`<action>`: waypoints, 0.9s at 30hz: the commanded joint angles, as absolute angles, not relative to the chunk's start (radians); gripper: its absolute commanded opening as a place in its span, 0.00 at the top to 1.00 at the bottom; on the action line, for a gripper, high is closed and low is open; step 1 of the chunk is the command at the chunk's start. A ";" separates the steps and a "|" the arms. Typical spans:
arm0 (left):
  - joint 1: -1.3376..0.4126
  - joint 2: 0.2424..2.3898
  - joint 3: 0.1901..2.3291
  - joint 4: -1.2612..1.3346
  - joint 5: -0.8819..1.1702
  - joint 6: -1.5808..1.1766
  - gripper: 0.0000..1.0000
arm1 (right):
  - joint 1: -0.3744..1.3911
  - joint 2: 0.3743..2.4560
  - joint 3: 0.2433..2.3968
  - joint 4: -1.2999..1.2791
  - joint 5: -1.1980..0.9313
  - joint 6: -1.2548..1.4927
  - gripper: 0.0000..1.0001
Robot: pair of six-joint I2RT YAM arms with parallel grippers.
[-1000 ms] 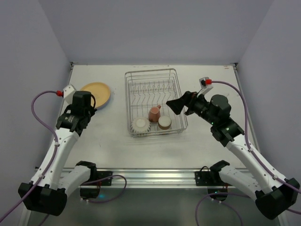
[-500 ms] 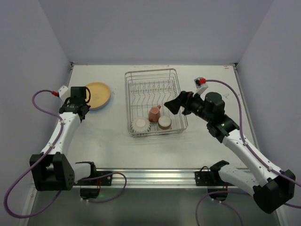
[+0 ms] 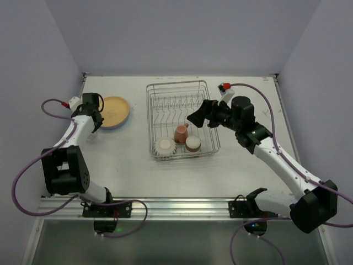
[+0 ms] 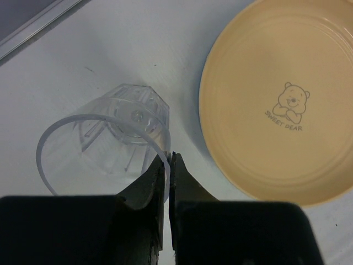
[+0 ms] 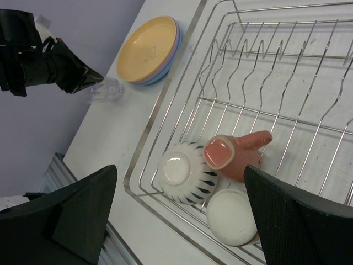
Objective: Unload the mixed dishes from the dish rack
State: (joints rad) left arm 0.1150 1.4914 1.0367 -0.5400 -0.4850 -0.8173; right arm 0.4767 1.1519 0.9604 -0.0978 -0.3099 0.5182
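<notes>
Pale table (image 3: pixel 138 171) bearing a wire dish rack (image 3: pixel 176 82) at centre, stacked plates (image 3: pixel 113 110) at upper left, clear glass (image 4: pixel 105 138) just beside them.

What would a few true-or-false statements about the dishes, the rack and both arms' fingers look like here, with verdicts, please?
1. The left fingers pinch the clear glass by its rim. True.
2. The yellow plate sits in the dish rack. False: it lies on the table, left of the rack.
3. Three dishes are in the rack: pink mug, ribbed bowl, cream cup. True.
4. The right fingers are shut on the mug. False: they stand open above the rack, holding nothing.
</notes>
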 commanded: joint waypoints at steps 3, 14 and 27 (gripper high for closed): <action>0.146 1.561 1.149 -0.515 -0.525 -0.801 1.00 | 0.472 1.210 1.034 -0.103 -0.368 0.499 0.01; 0.169 1.592 1.158 -0.474 -0.442 -0.742 0.46 | 0.474 1.253 1.049 -0.109 -0.376 0.479 0.01; 0.169 1.480 1.154 -0.482 -0.353 -0.713 0.31 | 0.518 1.393 1.179 -0.327 -0.256 0.410 0.01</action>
State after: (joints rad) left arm 0.1577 1.5707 1.1244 -0.5106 -0.3843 -0.7364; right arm 0.5041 1.3388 1.0924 -0.2169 -0.3210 0.4465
